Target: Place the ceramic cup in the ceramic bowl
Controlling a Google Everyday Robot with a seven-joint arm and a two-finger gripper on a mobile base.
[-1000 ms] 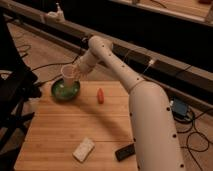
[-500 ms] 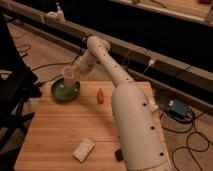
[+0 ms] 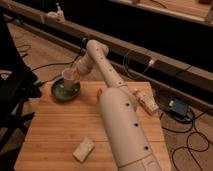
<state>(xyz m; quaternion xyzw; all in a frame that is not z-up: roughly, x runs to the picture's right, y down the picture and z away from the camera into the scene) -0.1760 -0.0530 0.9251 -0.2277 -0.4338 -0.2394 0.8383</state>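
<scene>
The ceramic cup (image 3: 68, 78) is small, white and tapered, and stands upright in the ceramic bowl (image 3: 65, 91). The bowl is round, shallow and dark green with a lighter green inside, and sits at the far left corner of the wooden table (image 3: 55, 130). My gripper (image 3: 75, 75) is at the cup's right side, at the end of the white arm (image 3: 107, 75) that reaches across the table. It is opening to let go of the cup. The cup hides part of the bowl's far rim.
A pale rectangular block (image 3: 83, 149) lies near the table's front. A small orange-red thing (image 3: 99, 93) lies beside the arm at the table's far edge. Cables and a power strip (image 3: 146, 101) lie on the floor to the right. A dark chair (image 3: 12, 90) stands at the left.
The cup and gripper have moved slightly left and down, with the cup now in the bowl. The arm's lower section now covers less of the table's right side.
</scene>
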